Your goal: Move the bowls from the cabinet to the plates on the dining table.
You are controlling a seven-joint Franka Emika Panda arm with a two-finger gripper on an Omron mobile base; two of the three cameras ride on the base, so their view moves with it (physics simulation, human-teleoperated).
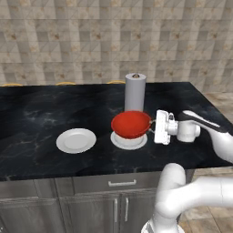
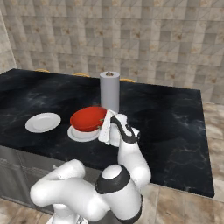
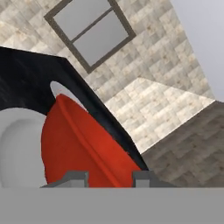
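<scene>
The claw reaches in sideways over the black marble surface, and its two fingers straddle the near rim of the red bowl, one on each side of the wall. Whether they actually pinch the rim I cannot tell. The bowl sits right at the fingertips, tilted, its far side lower and resting over a white plate that lies directly beneath it. Beyond the bowl, further out from the claw, a second white plate lies flat and bare on the same surface, well apart from the first. Just behind the bowl, off to one side of the claw, a grey roll of paper towel stands upright. In the view along the hand the bowl's red wall rises between the fingertips, with pale plate beside it.
</scene>
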